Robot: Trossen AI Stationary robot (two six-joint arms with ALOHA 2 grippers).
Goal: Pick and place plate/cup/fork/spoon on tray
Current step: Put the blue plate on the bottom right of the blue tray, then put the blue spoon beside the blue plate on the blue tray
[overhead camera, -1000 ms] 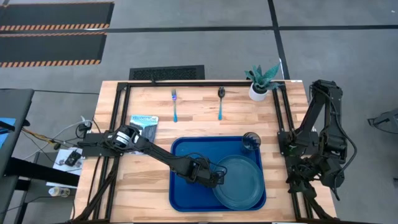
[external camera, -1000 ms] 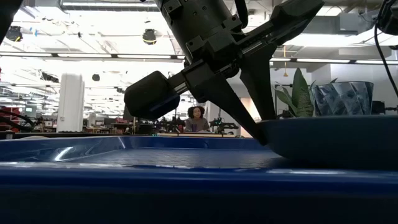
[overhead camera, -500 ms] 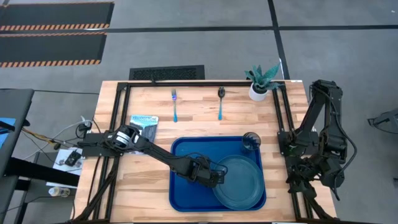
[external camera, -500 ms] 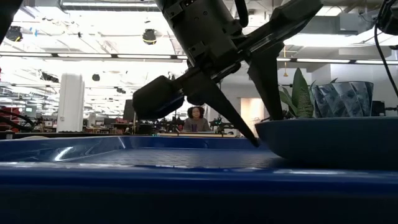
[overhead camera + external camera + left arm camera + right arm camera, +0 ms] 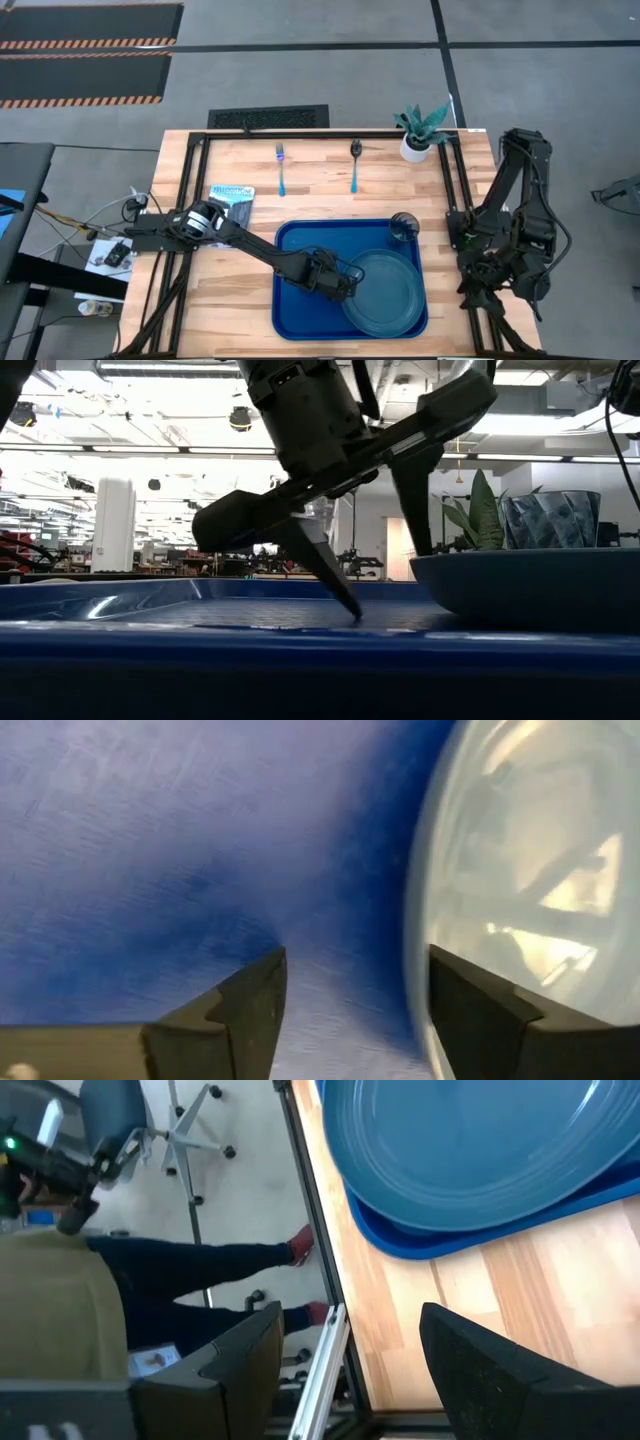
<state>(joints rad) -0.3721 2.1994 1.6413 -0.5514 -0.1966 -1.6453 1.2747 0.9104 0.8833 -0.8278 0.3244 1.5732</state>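
The teal plate (image 5: 388, 292) lies flat in the right half of the blue tray (image 5: 295, 305). The dark cup (image 5: 404, 228) stands in the tray's far right corner. On the bare wood beyond the tray lie the fork (image 5: 281, 168) and the spoon (image 5: 354, 165). My left gripper (image 5: 355, 960) is open, low over the tray at the plate's left rim (image 5: 415, 920). One finger (image 5: 250, 1005) is over the tray floor and the other (image 5: 480, 1010) over the plate. My right gripper (image 5: 350, 1320) hangs open at the table's right edge, holding nothing. My left gripper points down at a slant, its fingers on either side of the plate's left rim (image 5: 418, 560). The outer fingertip (image 5: 352, 610) reaches down to the tray floor. Whether either finger touches the tray or the plate, I cannot tell.
A white pot with a green plant (image 5: 417, 140) stands at the far right corner. A blue packet (image 5: 232, 195) lies left of the tray. Black frame rails (image 5: 195, 160) run along the table's sides. A person's legs and an office chair (image 5: 170, 1120) show beyond the near edge.
My left gripper has opened. Its outer finger has swung away from the plate's left rim toward the table's left, down to the tray floor. The plate has stayed flat in the tray.
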